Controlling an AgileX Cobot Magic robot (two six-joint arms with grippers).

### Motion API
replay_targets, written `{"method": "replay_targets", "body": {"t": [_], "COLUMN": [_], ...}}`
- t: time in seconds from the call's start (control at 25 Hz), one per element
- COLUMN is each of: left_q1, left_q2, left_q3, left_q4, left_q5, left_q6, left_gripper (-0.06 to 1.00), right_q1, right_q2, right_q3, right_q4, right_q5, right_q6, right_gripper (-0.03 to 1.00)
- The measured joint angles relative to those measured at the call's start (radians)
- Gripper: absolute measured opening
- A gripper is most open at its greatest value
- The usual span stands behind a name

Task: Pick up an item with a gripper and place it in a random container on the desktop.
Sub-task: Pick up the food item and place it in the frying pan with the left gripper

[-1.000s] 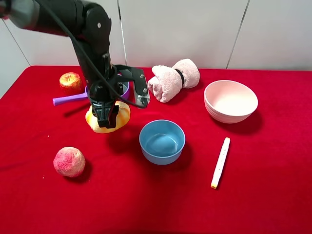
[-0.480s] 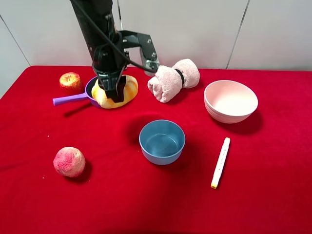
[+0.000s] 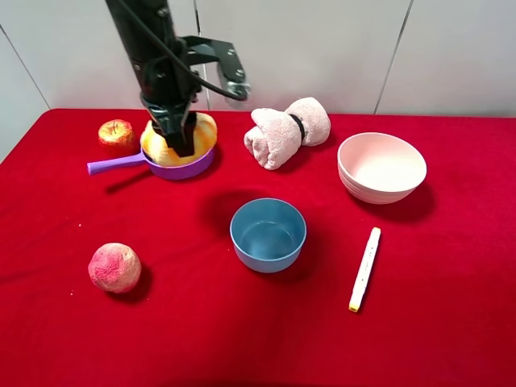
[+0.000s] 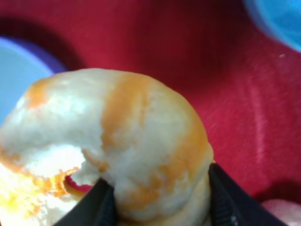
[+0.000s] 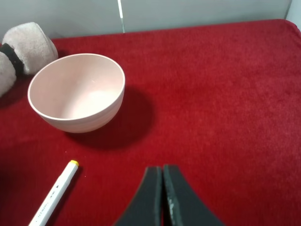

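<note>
My left gripper is shut on the golden-yellow bread roll and holds it high in front of the purple pan, whose handle points left. The roll does not touch the pan. In the left wrist view the roll fills the frame between the two black fingers, with the pan's grey inside beside it. My right gripper is shut and empty above the red cloth; it is out of the exterior view.
A red-yellow apple lies left of the pan and a pink-red peach at the front left. A blue bowl stands mid-table, with a rolled pink towel, a pale pink bowl and a marker to the right.
My left gripper has carried the bread roll from the cloth in front of the pan up and back towards the pan. The right gripper's earlier state is not shown.
</note>
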Motion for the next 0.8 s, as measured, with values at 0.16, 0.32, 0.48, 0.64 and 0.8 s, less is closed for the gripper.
{"method": "replay_targets", "body": {"t": [0.16,0.32,0.48,0.64,0.8], "left_q1": [0.054,0.104,0.139,0.144,0.144], "left_q2": [0.000,0.000,0.011,0.066,0.123], "left_q3": [-0.001,-0.001,-0.001,-0.007,-0.019], "left_q4": [0.001,-0.020,-0.025,-0.031,-0.031], "left_q5": [-0.022,-0.080,-0.120,-0.144,-0.194], "left_q6": [0.003,0.004,0.006,0.006,0.007], "left_gripper": [0.38,0.38,0.37,0.37,0.37], "right_q1": [0.000,0.000,0.000,0.000,0.000], "right_q2": [0.000,0.000,0.000,0.000,0.000], "right_q3": [0.000,0.000,0.000,0.000,0.000], "right_q4": [0.000,0.000,0.000,0.000,0.000], "right_q5": [0.000,0.000,0.000,0.000,0.000], "right_q6": [0.000,0.000,0.000,0.000,0.000], "right_gripper": [-0.03,-0.03,-0.03,-0.03,-0.03]}}
